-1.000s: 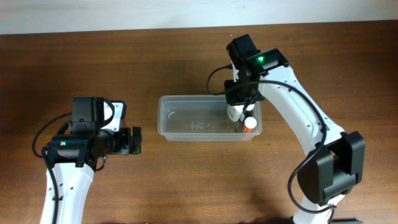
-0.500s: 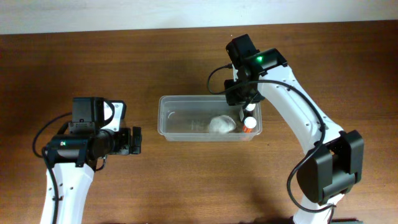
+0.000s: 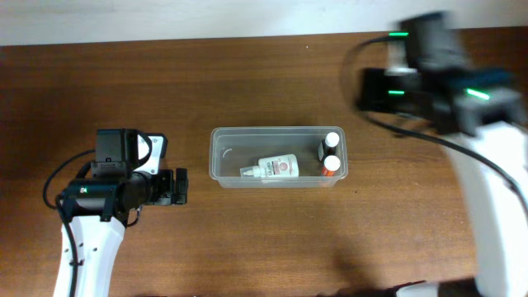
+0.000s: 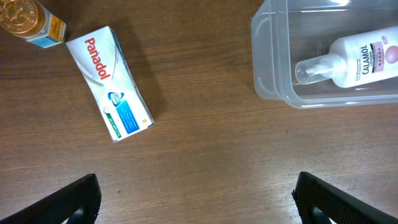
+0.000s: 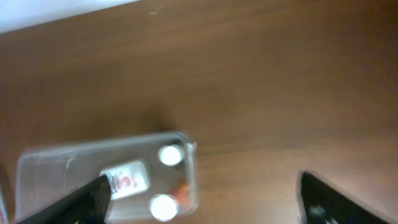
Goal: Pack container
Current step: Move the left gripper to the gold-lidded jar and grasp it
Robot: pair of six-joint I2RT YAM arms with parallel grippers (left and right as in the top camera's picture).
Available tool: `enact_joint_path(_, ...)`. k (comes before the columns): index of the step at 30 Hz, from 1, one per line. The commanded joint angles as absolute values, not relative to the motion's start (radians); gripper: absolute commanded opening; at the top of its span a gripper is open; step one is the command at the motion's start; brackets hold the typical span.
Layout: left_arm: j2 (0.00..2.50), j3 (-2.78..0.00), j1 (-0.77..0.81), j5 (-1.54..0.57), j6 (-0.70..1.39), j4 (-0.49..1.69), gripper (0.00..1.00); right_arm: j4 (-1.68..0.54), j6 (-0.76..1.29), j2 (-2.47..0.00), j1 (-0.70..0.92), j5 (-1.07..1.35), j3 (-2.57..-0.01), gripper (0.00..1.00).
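Note:
The clear container [image 3: 216,157] sits mid-table. Inside it a white lotion bottle [image 3: 276,167] lies on its side, and two small white-capped bottles [image 3: 332,139] [image 3: 330,163] stand at the right end. My right gripper [image 3: 375,89] is blurred, high above the table to the right of and behind the container. In the right wrist view this gripper [image 5: 202,202] is open and empty, with the container [image 5: 37,171] below at the left. My left gripper [image 3: 180,186] hovers left of the container, wide open [image 4: 205,205] over bare wood. The container's corner [image 4: 273,62] and the lotion bottle [image 4: 360,53] show at the upper right.
A white Panadol box [image 4: 109,83] lies flat on the table left of the container. A small gold-capped bottle [image 4: 25,18] stands beside it. The left arm hides both in the overhead view. The pale table edge [image 5: 56,12] runs along the back.
My right gripper opened and let go of the white lotion bottle, which now lies in the container. The arm has risen and swung away to the right. The left arm has not moved.

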State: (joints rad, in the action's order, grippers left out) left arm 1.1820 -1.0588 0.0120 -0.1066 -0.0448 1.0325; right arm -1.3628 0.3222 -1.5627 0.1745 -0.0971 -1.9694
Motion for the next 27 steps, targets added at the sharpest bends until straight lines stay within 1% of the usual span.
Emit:
enact_joint_path(1,1.184,-1.079,0.012,-0.125,-0.060,1.030,1.00,-1.443,0.344,-1.504,-0.041,-0.029,-1.977,0.99)
enact_joint_path(4,1.184,-1.084,0.012,-0.126,-0.028,1.029,1.00,-1.507,0.261,-1.505,-0.179,0.078,-1.946,0.99)
enact_joint_path(8,1.189,-1.140,-0.027,-0.093,0.081,1.026,1.00,-1.541,0.187,-1.505,-0.272,0.106,-1.792,0.99)
enact_joint_path(12,1.250,-1.253,-0.113,-0.074,0.121,1.022,1.00,-1.491,0.142,-1.505,-0.257,0.115,-1.578,0.99)
enact_joint_path(15,1.361,-1.373,-0.170,-0.025,0.142,1.042,1.00,-1.411,0.119,-1.505,-0.248,0.132,-1.413,0.99)
enact_joint_path(17,1.477,-1.482,-0.201,-0.021,0.146,1.052,1.00,-1.383,0.111,-1.505,-0.248,0.132,-1.360,0.99)
enact_joint_path(22,1.747,-1.650,-0.238,0.011,0.172,1.064,1.00,-1.361,0.111,-1.505,-0.248,0.132,-1.320,0.99)
enact_joint_path(27,1.911,-1.658,-0.251,0.050,0.191,1.037,1.00,-1.361,0.111,-1.505,-0.248,0.132,-1.320,0.99)
